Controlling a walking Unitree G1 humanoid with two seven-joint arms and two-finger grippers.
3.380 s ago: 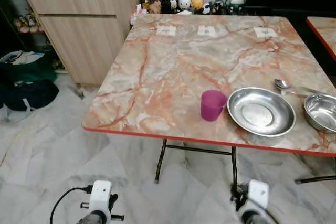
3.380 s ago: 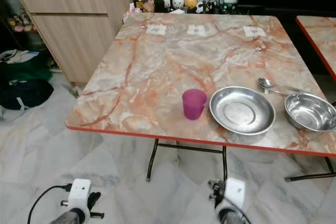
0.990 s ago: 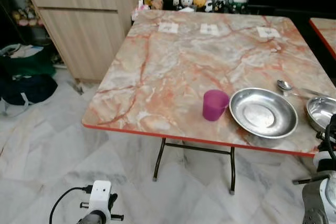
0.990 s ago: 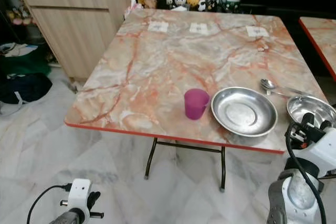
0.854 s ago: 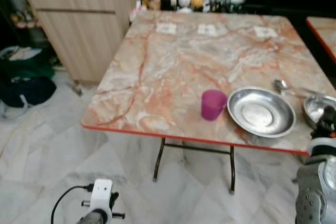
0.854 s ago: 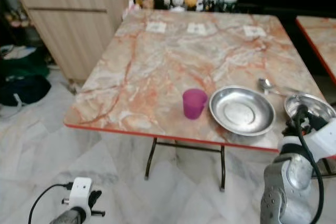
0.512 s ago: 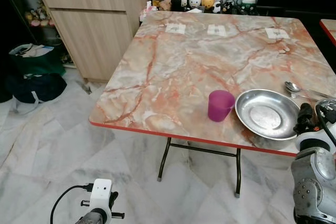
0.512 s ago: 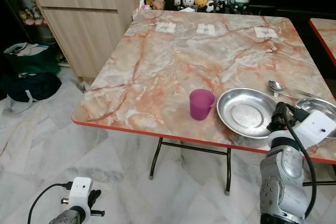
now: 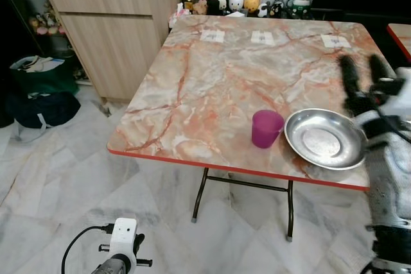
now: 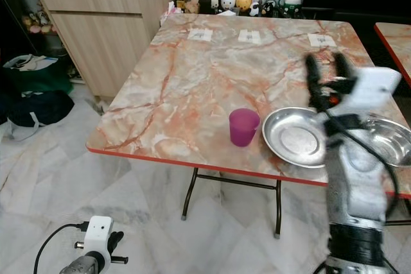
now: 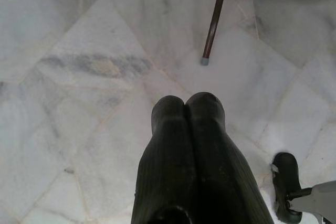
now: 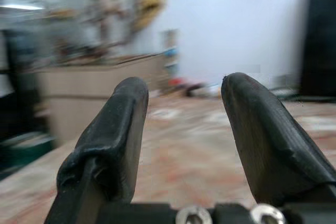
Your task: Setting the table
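Right gripper (image 10: 325, 70) hovered over the table (image 9: 212, 88), fingers spread apart, holding nothing, a reach apparently under way. Steel plate (image 9: 324, 139) lay at its six o'clock, purple cup (image 9: 266, 128) just beside the plate at nine. Next: descend, probably onto the plate rim. Left gripper (image 11: 187, 109) hung idle, fingers pressed together.

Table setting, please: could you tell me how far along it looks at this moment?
Early. Laid out near the table's front edge are a purple cup, a metal plate beside it and a metal bowl further right. In hand: nothing; the right gripper is raised above the plate, jaws open and empty. The left gripper hangs shut over the floor. Any arranging remains.
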